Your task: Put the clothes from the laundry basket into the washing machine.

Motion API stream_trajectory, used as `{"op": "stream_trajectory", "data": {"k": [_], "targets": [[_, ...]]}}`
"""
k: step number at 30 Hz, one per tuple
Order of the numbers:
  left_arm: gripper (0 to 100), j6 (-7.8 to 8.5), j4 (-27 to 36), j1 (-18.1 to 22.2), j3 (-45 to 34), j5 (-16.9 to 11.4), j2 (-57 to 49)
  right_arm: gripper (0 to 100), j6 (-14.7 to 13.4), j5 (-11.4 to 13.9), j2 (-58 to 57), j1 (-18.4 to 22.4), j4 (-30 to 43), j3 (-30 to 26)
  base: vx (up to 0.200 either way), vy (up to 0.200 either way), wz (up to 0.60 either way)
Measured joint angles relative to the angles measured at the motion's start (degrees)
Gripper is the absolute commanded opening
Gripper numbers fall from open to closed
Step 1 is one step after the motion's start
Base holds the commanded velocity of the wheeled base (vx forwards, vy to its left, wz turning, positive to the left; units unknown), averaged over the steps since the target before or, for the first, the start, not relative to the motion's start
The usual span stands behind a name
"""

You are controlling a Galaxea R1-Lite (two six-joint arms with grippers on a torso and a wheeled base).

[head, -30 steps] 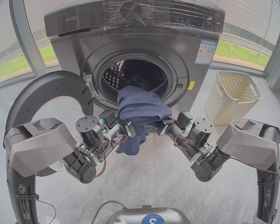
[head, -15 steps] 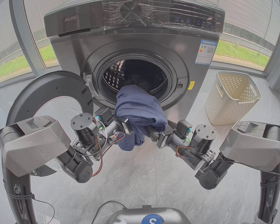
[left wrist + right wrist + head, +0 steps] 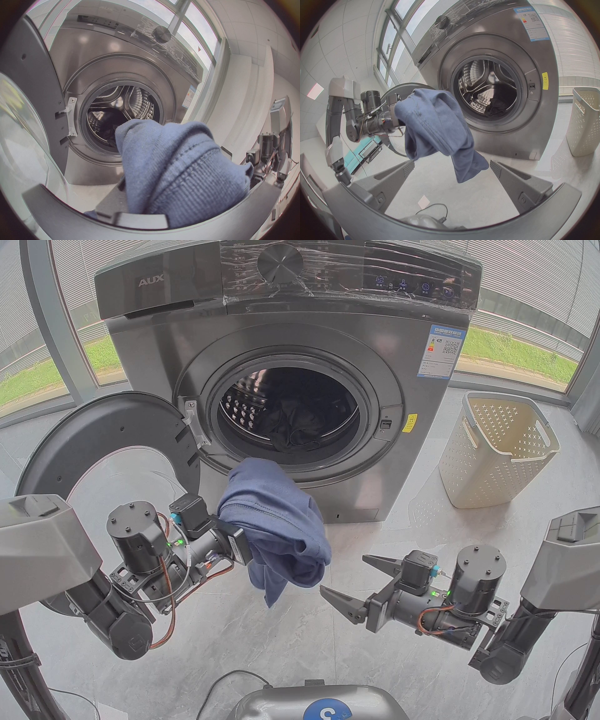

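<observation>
Bright, even daylight is admitted through the windows (image 3: 519, 349) behind the washing machine (image 3: 156, 359), well ahead of the right gripper (image 3: 342, 572). Glare spots are thrown on its grey front. The wrist views are bowed and their corners darkened.

A brand logo (image 3: 150, 280) sat on the washing machine's (image 3: 164, 359) panel. The blue-and-white label (image 3: 441, 351) with a QR code and the yellow sticker (image 3: 409, 422) carried print too small to read.

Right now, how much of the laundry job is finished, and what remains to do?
Not done yet: a dark garment still lies inside the washing machine, and the laundry basket looks empty as far as its inside shows. In hand: the left gripper holds a blue garment in front of the opening, outside the machine; the right gripper is open and empty. Left: getting this blue garment into the basket, and the dark one too.
</observation>
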State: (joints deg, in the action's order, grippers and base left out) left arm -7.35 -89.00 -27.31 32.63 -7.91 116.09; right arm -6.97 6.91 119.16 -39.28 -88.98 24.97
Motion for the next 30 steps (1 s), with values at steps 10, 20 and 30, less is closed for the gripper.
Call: {"op": "stream_trajectory", "data": {"k": [10, 20, 30], "targets": [[0, 1.94, 0.00, 0.88, -2.99, -1.56, -1.40, 100, 0.51, 1.24, -2.68, 2.82, -0.02, -5.24, 0.000, 0.000, 0.00], [0, 1.99, 0.00, 0.74, -4.94, -1.74, -2.01, 100, 0.44, 0.74, -2.38, 7.61, 0.00, -5.75, 0.060, 0.000, 0.00], [0, 2.00, 0.00, 0.68, -5.71, -1.79, -2.04, 100, 0.13, -0.46, -2.18, 7.84, 0.00, -5.90, 0.200, 0.000, 0.00]]}}
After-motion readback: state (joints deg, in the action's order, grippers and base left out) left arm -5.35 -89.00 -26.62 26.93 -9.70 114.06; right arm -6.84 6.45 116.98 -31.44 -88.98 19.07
